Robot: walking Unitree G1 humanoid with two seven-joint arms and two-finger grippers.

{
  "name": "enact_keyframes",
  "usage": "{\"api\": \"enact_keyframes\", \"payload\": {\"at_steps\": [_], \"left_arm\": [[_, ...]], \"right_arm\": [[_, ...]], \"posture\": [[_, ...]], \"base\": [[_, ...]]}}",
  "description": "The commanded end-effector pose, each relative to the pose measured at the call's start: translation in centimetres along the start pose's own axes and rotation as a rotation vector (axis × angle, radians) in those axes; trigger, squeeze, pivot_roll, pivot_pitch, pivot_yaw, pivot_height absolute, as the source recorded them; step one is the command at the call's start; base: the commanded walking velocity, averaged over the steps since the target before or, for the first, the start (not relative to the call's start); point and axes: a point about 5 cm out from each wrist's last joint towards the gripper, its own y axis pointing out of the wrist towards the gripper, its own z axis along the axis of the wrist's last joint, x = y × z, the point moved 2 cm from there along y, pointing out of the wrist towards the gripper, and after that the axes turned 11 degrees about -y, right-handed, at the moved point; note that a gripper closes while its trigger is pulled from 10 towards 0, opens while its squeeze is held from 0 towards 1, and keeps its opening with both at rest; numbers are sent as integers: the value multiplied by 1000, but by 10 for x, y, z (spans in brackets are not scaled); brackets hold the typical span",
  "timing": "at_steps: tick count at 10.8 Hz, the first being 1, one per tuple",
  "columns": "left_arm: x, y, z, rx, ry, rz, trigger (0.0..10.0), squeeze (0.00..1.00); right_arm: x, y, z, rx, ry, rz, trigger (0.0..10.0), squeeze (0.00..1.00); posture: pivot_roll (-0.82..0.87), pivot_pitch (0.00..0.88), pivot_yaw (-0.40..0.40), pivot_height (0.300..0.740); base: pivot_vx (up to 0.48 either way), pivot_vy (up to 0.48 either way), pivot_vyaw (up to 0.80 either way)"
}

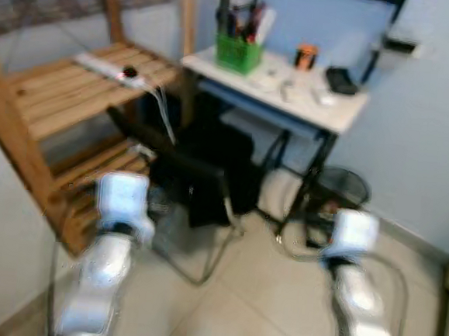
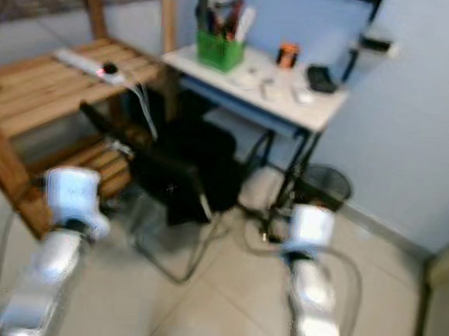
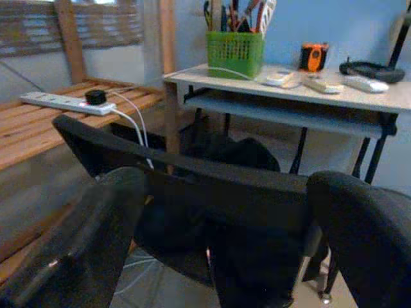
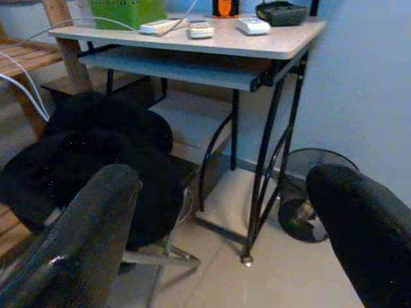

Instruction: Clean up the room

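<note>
Progress: cannot be fixed from one moment; the room fits either a tidying under way or a walk toward what is left. Neither claw carries anything.
Desk top: the desk (image 1: 334, 114) bears a green basket (image 1: 237, 54) of pens, an orange item (image 1: 306, 56), a dark object (image 1: 341, 80) near its right end, and small white remotes (image 4: 253, 25) lying loose. Whether these count as clutter I cannot say.
Chair: a black chair (image 1: 179, 172) stands pulled out in front of the desk, with dark cloth (image 4: 96, 141) heaped on its seat. This looks like the likeliest thing to be put away.
Shelf: a wooden shelf (image 1: 67, 97) to the left holds a power strip (image 1: 108, 68); its white cable (image 3: 131, 125) hangs down toward the chair.
Floor: a black mesh waste bin stands by the desk's right leg, with bare tiles near it.
Left claw (image 3: 218, 256): fingers apart, empty, aimed at the chair back.
Right claw (image 4: 225, 237): fingers apart, empty, aimed at the desk legs and waste bin.
Edges: the shelf corner crowds the left arm; the desk's keyboard tray (image 4: 170, 67) juts toward the chair.
Open room: bare tile lies between the two arms and off to the right by the wall (image 1: 429, 137); ahead, chair, desk and waste bin close the way.
</note>
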Motion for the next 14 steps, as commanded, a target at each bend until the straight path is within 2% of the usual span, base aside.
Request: {"api": "enact_keyframes", "payload": {"at_steps": [1, 4, 5, 9, 11, 12, 14], "left_arm": [[-9, 1, 2, 0, 51, 24, 10000, 0], [-11, 1, 1, -6, 67, 42, 10000, 0], [-11, 0, 3, 10, 49, 21, 10000, 0], [-10, 3, 11, 42, 27, 20, 10000, 0], [-9, 5, 12, 48, 48, 17, 10000, 0], [-11, 5, 8, 30, 57, 33, 10000, 0], [-17, -9, 3, 28, 57, 29, 10000, 0]], "right_arm": [[-14, 6, 7, 27, 14, 34, 10000, 141], [-20, 7, 9, 30, 23, 58, 10000, 141], [-21, 7, 8, 27, 23, 61, 10000, 141], [-25, 9, 14, 53, 32, 75, 10000, 141], [-25, 9, 17, 63, 35, 70, 10000, 141], [-23, 11, 17, 60, 43, 55, 10000, 141], [-4, 18, 15, 40, 4, -43, 10000, 141]], "posture": [[86, 5, -13, 732], [98, 13, -11, 732], [102, 14, -14, 732], [99, 18, -14, 732], [94, 17, -10, 732], [91, 17, -9, 732], [86, 19, -7, 732]], "base": [[0, 0, 0], [0, 0, 0], [0, 0, 0], [460, 0, 0], [456, 0, 0], [0, 0, 0], [0, 0, 0]]}}
